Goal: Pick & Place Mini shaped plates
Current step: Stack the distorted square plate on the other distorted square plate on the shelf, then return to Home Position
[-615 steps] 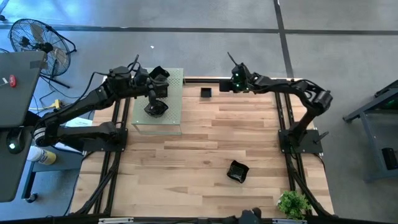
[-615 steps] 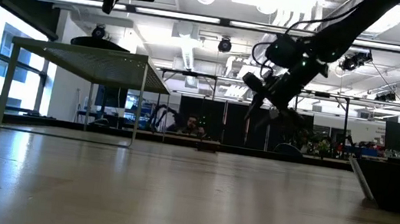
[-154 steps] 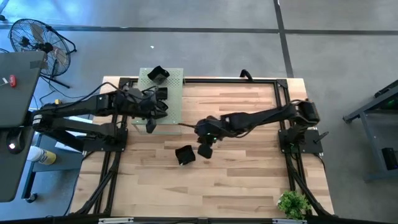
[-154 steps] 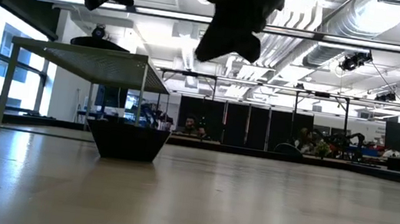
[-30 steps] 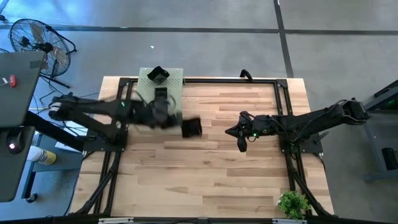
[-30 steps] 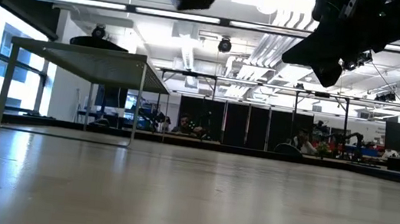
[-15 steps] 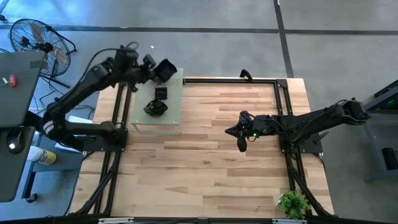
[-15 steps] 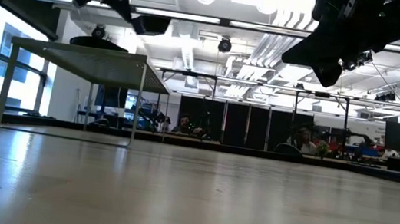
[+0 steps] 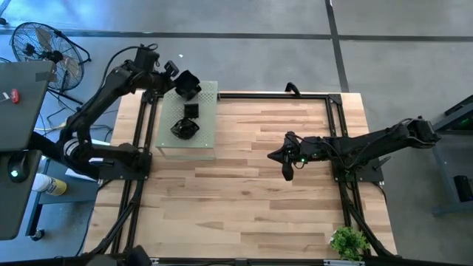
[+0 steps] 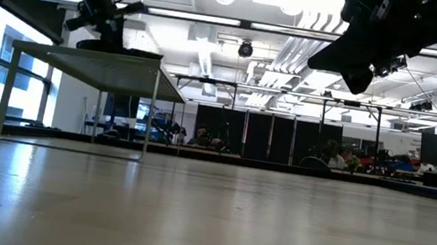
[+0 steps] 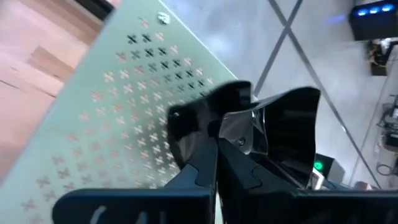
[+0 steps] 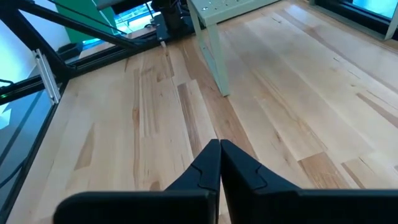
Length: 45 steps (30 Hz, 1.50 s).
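Note:
The pale green perforated board (image 9: 204, 145) stands on legs at the table's far left. A small square black plate (image 9: 191, 111) and a wavy-rimmed one (image 9: 185, 128) rest on it. My left gripper (image 9: 177, 80) is over the board's far corner, shut on a third glossy black plate (image 9: 188, 85), seen close in the left wrist view (image 11: 286, 130). Whether that plate touches the board (image 11: 112, 112) I cannot tell. My right gripper (image 9: 285, 170) hangs shut and empty above the bare wood right of centre (image 12: 219, 149). My left gripper pinches the plate's upright side wall (image 11: 233, 134) between its two fingers, one finger inside the dish and one outside. The fingers come from the table's left side, slanting down. The plate sits tilted beyond the fingertips, over the board's far corner.
A small green plant (image 9: 347, 241) stands at the table's near right corner. A fan (image 9: 44, 44) and a dark desk stand off the left side. Black frame rails run along the table's edges. Bare wood lies between the board and my right gripper.
My left gripper has carried the black plate from above the table's middle up and toward the far left, then down to the board's far corner, turning as it went. My right gripper has moved up and toward the table's middle, and shut.

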Tool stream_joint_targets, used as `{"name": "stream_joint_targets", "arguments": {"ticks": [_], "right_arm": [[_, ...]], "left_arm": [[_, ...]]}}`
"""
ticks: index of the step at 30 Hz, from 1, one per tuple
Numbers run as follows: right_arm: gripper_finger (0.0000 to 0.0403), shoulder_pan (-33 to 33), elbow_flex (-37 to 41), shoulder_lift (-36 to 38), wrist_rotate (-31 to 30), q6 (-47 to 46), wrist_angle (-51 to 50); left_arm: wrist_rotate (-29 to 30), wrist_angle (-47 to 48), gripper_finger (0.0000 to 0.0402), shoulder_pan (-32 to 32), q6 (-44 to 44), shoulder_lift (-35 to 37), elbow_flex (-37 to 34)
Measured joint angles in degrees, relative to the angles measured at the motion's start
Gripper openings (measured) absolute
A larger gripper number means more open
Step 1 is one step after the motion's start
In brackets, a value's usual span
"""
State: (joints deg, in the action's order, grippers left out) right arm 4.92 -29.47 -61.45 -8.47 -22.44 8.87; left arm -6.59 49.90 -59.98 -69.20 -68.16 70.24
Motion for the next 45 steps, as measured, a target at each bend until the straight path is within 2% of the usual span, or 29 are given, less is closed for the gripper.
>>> {"name": "stream_joint_targets", "arguments": {"ticks": [8,21,30,36,39,42,45], "right_arm": [[0.0005,0.0,0.0,0.0,-0.1,0.0,0.0],[0.0006,0.0,0.0,0.0,-1.3,0.5,0.0],[0.0002,0.0,0.0,0.0,-2.6,-0.1,0.0],[0.0008,-0.1,0.0,0.0,-4.1,-1.2,0.8],[0.0008,-0.1,0.0,0.0,-6.6,-0.7,1.0],[0.0004,-0.1,0.0,0.0,-10.1,-2.2,1.0],[0.0002,-0.1,0.0,0.0,-13.7,-2.1,1.0]], "left_arm": [[1.6,-0.3,0.0003,-0.9,4.2,-1.0,-0.4],[2.6,0.4,0.0067,-0.8,10.4,-1.0,-0.4],[-1.8,0.5,0.0063,0.2,25.3,1.7,-0.4],[6.5,-0.3,0.0007,9.8,37.0,5.5,-0.4],[12.1,-3.3,0.0008,17.7,40.1,6.0,-0.3],[16.8,-8.3,0.0005,26.0,43.0,5.9,-0.6],[18.8,-18.3,0.0002,33.5,46.4,6.0,-2.8]]}}
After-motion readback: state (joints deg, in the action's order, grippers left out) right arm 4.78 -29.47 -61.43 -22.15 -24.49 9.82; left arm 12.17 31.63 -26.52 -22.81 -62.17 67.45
